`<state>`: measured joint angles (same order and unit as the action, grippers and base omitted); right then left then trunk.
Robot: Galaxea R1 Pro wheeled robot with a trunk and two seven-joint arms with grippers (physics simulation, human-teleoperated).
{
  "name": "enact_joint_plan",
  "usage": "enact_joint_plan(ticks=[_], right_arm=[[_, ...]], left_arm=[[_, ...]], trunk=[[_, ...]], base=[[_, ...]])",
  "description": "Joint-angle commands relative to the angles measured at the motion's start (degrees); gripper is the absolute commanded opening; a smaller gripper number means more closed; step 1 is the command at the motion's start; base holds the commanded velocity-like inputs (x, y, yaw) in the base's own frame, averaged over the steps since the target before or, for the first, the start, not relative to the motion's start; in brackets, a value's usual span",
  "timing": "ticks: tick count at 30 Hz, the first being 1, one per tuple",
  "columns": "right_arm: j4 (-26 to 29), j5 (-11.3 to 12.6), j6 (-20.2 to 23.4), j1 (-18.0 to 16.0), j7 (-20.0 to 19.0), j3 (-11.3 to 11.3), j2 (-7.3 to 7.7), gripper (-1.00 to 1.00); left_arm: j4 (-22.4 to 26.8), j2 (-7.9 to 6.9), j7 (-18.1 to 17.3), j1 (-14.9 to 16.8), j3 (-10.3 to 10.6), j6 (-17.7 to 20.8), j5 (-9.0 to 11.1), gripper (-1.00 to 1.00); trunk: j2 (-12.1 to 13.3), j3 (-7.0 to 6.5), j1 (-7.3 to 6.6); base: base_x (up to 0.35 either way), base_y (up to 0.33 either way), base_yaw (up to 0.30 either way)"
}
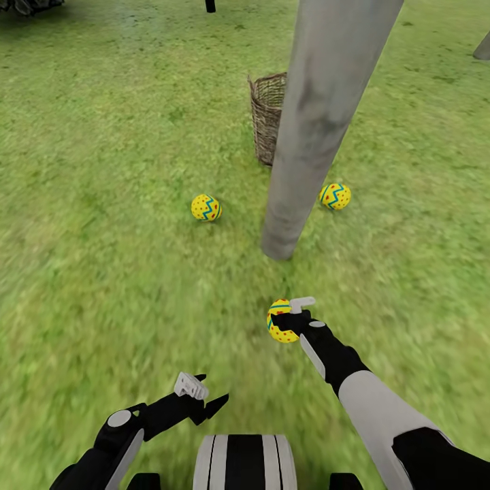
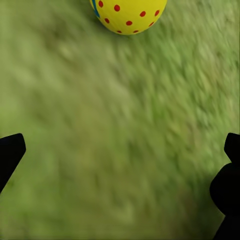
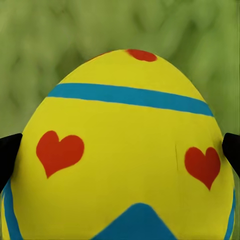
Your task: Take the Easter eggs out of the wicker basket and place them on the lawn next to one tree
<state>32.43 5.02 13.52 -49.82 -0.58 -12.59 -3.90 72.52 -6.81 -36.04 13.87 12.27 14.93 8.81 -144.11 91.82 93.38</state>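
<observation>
Third egg (image 1: 280,329) gripped by right gripper (image 1: 288,317), lower centre, near tree trunk (image 1: 320,122). Two eggs (image 1: 205,207) (image 1: 335,196) laid on lawn (image 1: 102,170) beside trunk. Basket (image 1: 266,116) seen behind. Left gripper (image 1: 201,395) spread, nothing held.

place: outdoor garden | ground: mottled green lawn (image 1: 102,170) all around | bare grey tree trunk (image 1: 320,122) rising at centre | wicker basket (image 1: 267,116) on grass behind it

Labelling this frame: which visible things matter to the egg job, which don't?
Job: held egg in right gripper; left egg; right egg; wicker basket; tree trunk; lawn.
Bystanders: left gripper, open; far trunk.
</observation>
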Motion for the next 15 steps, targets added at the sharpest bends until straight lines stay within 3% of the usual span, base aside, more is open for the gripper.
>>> enact_joint_plan(ticks=[1, 15], right_arm=[[0.1, 0.5, 0.3, 0.0, 0.1, -0.2, 0.03, -1.0], [-0.1, 0.5, -2.2, 0.0, 0.1, -0.2, 0.03, -1.0]], left_arm=[[0.0, -0.04, 0.0, 0.0, 0.1, 0.5, 0.6, 1.0], [0.0, -0.04, 0.0, 0.0, 0.1, 0.5, 0.6, 1.0]], trunk=[[0.0, 0.03, -0.01], [0.0, 1.21, -0.01]], base=[[0.002, 0.0, 0.0], [0.0, 0.0, 0.0]])
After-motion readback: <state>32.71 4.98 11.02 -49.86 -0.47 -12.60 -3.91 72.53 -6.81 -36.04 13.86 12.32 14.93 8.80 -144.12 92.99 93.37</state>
